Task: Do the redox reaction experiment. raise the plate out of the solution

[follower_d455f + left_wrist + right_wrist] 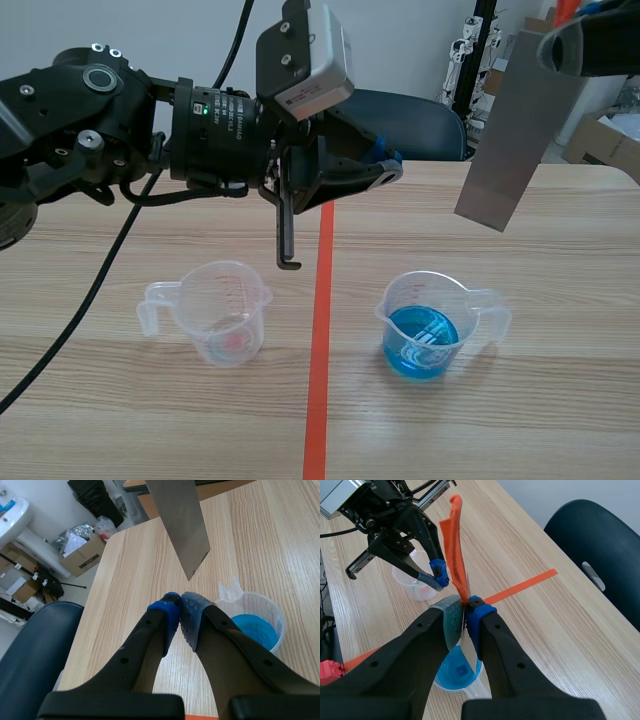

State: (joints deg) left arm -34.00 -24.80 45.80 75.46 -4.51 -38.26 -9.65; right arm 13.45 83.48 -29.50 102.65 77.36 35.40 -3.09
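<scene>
A grey metal plate hangs tilted in the air, up and to the right of the clear beaker of blue solution, with its lower edge clear of the liquid. My right gripper is shut on the plate's top. In the right wrist view the plate stands nearly edge-on between the right gripper's pads, looking pale, with the blue beaker below it. My left gripper is raised over the table's middle, shut on nothing. From the left gripper, the plate hangs ahead and the blue beaker stands beside it.
A second clear beaker with a trace of pink at its bottom stands left of the orange tape line. A dark blue chair stands behind the table. Boxes lie on the floor past the table's edge.
</scene>
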